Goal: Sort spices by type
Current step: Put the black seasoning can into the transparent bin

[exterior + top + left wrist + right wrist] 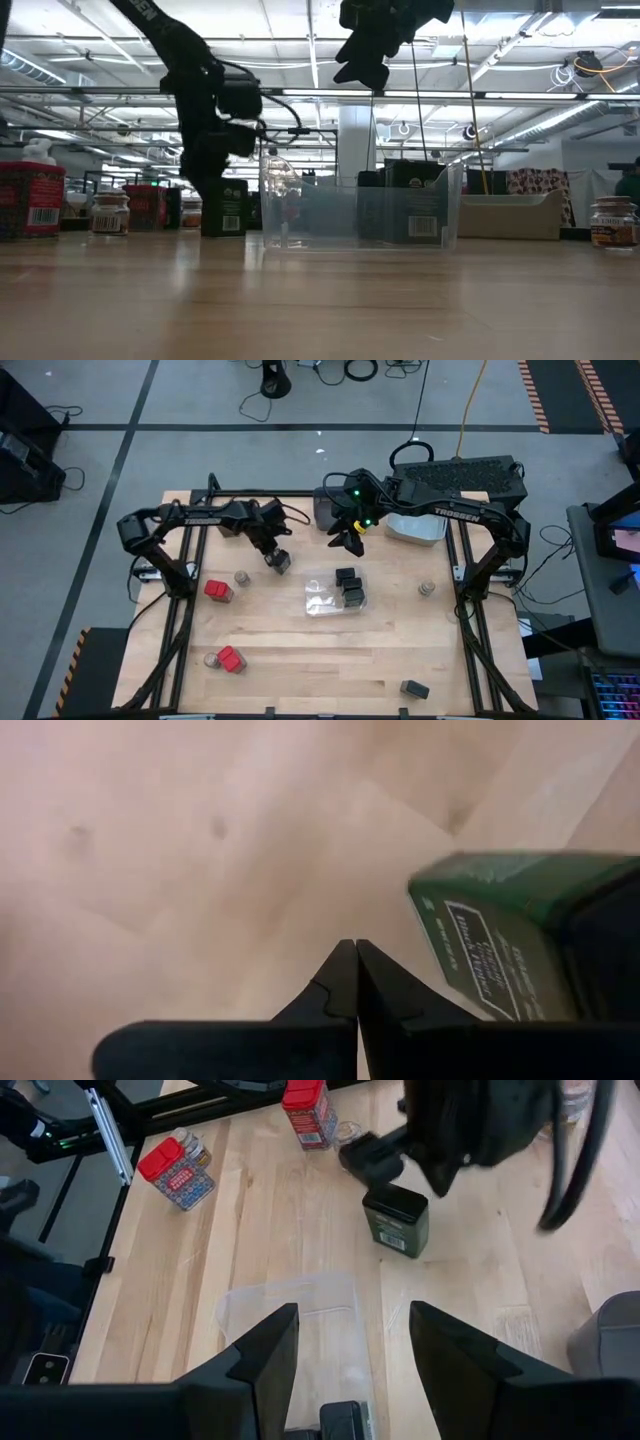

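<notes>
We see the wooden table [300, 660] with the clear bin [322, 600] mid-table holding black tins [349, 588]. Right gripper [349, 540] hangs above it, jaws spread, empty. Left gripper [270, 557], fingers closed together, sits beside a dark green tin [396, 1220] standing on the table, not gripping it.

Left gripper [276, 559] fingers closed (low); right gripper [349, 536] fingers spread.
</notes>
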